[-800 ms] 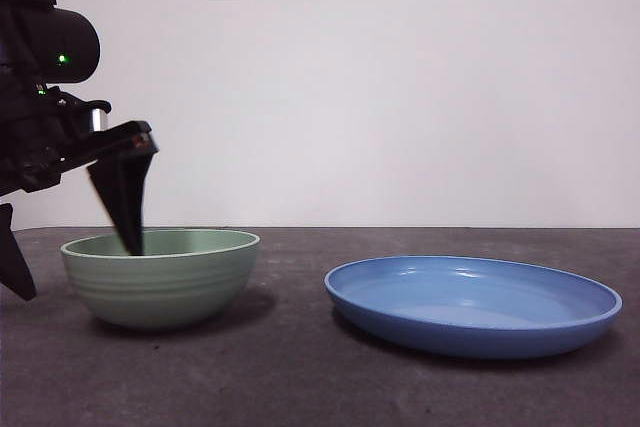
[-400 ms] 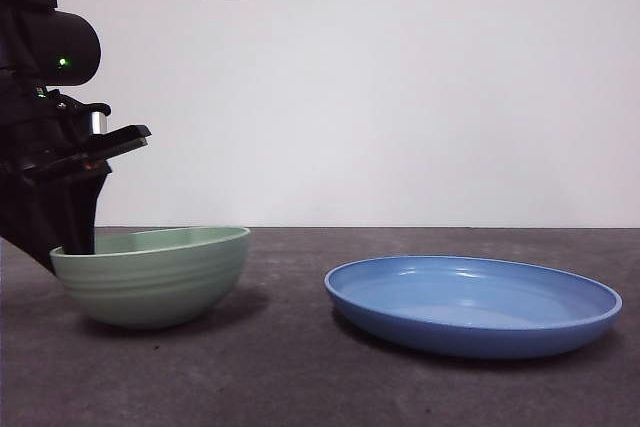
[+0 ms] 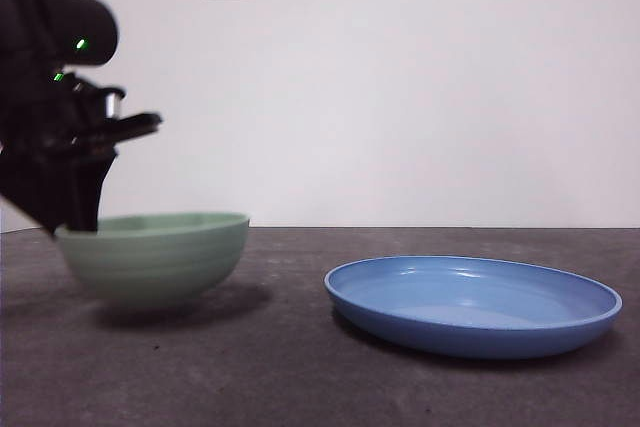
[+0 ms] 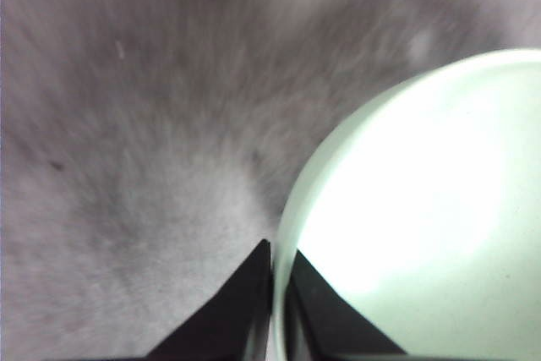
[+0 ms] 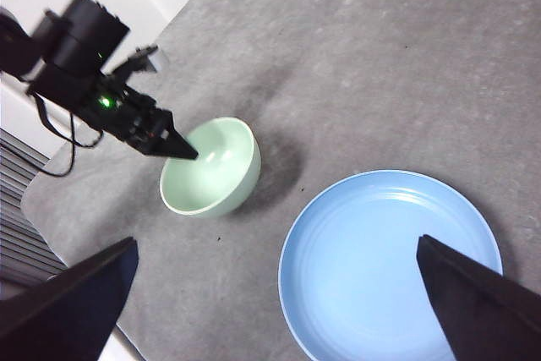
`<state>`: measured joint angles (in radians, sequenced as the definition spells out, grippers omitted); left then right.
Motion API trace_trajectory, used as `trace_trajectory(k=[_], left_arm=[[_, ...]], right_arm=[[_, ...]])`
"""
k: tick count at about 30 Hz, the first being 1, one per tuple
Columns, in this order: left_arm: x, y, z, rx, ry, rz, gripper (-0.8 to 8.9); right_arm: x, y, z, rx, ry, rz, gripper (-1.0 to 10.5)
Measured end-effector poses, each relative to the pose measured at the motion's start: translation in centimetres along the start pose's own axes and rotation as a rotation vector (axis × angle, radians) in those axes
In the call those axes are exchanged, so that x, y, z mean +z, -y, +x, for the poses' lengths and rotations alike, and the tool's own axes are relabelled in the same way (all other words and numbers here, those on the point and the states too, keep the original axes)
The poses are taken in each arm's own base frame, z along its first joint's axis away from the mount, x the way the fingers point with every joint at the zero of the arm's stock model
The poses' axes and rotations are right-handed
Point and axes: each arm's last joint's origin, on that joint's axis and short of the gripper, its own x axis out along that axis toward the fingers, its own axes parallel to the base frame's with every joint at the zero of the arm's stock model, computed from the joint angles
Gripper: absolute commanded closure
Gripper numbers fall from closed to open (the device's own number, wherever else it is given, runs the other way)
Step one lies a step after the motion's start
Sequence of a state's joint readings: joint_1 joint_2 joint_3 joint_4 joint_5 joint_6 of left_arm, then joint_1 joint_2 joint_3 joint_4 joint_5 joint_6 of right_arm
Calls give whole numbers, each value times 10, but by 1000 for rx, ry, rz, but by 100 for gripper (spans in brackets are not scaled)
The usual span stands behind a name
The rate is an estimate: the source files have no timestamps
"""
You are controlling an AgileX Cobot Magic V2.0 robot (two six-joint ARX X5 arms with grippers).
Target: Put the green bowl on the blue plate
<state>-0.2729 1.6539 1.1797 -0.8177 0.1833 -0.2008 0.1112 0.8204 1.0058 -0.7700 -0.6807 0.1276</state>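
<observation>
A: Gripping item: bowl (image 3: 155, 255), lower left of frame, lifted; left gripper (image 4: 275, 281) pinched tight on its rim.

B: Destination: plate (image 3: 473, 305), lower right, well apart. Right gripper (image 5: 279, 293) wide open, holding nothing.

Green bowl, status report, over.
Left gripper shut on green bowl rim, bowl just off table. Right gripper open, waiting high. Blue plate bare, path clear.

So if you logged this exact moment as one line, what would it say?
left gripper: shut on green bowl rim | bowl: lifted off table | blue plate: empty | right gripper: open, waiting above
</observation>
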Motion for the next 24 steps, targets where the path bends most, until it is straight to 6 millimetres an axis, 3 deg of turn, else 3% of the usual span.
trace_trajectory(k=[6,10,19,24], left_arm=[[17,42,-34,1,76,95,805],[27,76,-44,-35,113,154,805],[43,157,-1,-60,-3,292,805],[48,206,12,-74,-42,373,805]], right_arm=[[0,0,0,0,0,0,359],[0,0,0,0,0,0,360],[-2,-1,-3,-28,1,2,360],[-9,-6,-13,-116,11,2,360]])
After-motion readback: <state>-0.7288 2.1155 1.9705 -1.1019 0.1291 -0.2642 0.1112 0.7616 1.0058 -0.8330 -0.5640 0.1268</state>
